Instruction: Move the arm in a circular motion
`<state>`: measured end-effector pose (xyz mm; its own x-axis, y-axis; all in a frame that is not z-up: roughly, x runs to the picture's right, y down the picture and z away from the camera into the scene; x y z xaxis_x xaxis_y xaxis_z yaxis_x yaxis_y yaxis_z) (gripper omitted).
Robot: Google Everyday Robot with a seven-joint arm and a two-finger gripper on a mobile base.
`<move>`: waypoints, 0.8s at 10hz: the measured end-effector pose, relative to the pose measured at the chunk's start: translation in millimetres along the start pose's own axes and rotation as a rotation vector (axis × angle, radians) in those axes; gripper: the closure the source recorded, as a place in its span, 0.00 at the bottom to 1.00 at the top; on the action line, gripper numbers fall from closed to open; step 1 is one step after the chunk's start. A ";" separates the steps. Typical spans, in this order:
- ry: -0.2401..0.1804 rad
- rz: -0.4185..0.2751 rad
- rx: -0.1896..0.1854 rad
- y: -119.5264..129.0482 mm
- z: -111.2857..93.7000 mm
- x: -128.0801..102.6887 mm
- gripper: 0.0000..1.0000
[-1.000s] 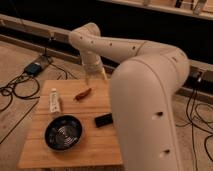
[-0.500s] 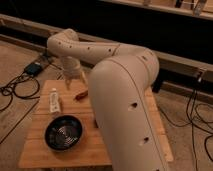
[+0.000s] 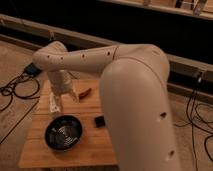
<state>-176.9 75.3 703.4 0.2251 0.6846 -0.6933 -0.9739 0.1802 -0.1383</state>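
Note:
The arm (image 3: 135, 85) is cream-white and very large and fills the right half of the camera view. Its thick upper segment (image 3: 85, 57) with small dark holes reaches left to a rounded elbow (image 3: 49, 57). From there the short wrist (image 3: 61, 80) points down. The pale gripper (image 3: 58, 97) hangs over the left part of the wooden table (image 3: 75, 152), close above a white bottle (image 3: 52, 106) that it partly hides. It holds nothing that I can see.
On the table are a black ridged bowl (image 3: 62, 132), a reddish-brown object (image 3: 85, 93) and a small black block (image 3: 100, 121). Cables (image 3: 15, 90) and a blue device (image 3: 31, 69) lie on the floor at left. More cables (image 3: 197, 107) run at right.
The arm has swung left: the elbow and gripper moved from above the table's back middle to its left side, and the big near segment now fills more of the view.

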 end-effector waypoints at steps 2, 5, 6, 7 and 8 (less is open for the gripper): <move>-0.001 0.063 0.002 -21.5 -1.0 25.2 0.35; -0.014 0.238 0.009 -87.4 -6.2 58.4 0.35; -0.023 0.288 0.009 -109.4 -10.4 63.0 0.35; -0.033 0.341 0.011 -134.7 -15.7 64.3 0.35; -0.039 0.391 0.016 -161.2 -21.7 62.6 0.35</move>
<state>-6.5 73.8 667.0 -0.1620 0.7298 -0.6642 -0.9858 -0.0888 0.1428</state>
